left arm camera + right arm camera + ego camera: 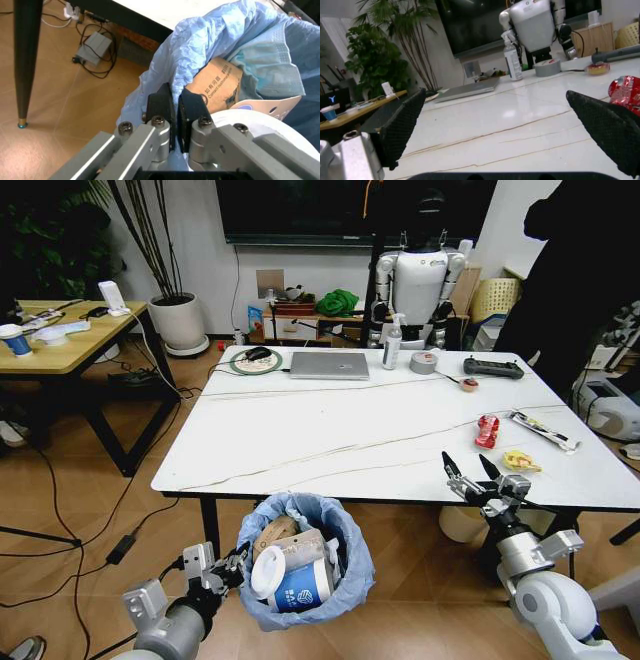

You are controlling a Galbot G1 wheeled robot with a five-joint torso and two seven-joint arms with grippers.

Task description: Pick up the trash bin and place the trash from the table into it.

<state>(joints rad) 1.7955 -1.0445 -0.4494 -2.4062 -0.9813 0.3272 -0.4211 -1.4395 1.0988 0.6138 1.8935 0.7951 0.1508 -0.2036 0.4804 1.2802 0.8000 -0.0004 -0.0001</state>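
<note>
Trash bin (305, 565) w/ light-blue bag, upright at table's (330, 430) 6 o'clock edge; holds cardboard piece (275, 532), paper cup (300, 588), white lid (267, 572). On table approx 3 o'clock: red wrapper (487, 430), yellow wrapper (520, 461).

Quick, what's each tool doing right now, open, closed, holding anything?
Left tool: closed on the light-blue bag rim of the trash bin.
Right tool: open, holding nothing, low over the table near the red wrapper.
</note>
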